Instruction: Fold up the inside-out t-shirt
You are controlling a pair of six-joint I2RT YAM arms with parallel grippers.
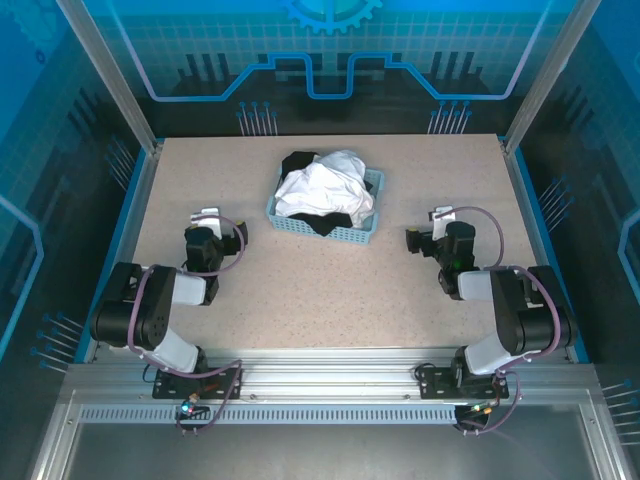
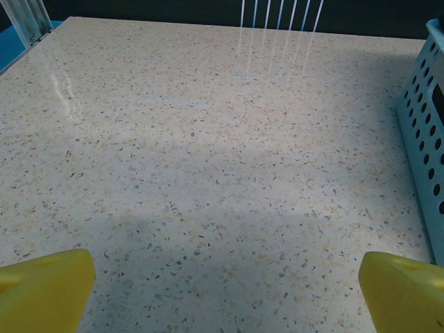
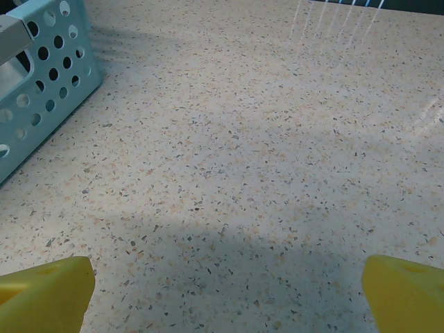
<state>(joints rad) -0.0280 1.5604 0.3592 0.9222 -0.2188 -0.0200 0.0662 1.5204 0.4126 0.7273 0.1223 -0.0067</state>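
The inside-out t-shirt (image 1: 322, 187), white and crumpled, lies heaped in a light blue basket (image 1: 364, 234) at the middle back of the table, on top of a black garment (image 1: 300, 160). My left gripper (image 1: 208, 222) hovers low over the table to the basket's left, open, its yellow fingertips (image 2: 45, 288) wide apart over bare tabletop. To the basket's right sits my right gripper (image 1: 437, 222), open as well, with yellow fingertips (image 3: 402, 291) spread and nothing between them. Both grippers are well apart from the shirt.
The basket's perforated wall (image 2: 424, 132) stands at the right edge of the left wrist view and at the upper left (image 3: 41, 90) of the right wrist view. Speckled tabletop (image 1: 320, 290) stretches between the arms. Blue panels and metal posts fence the table.
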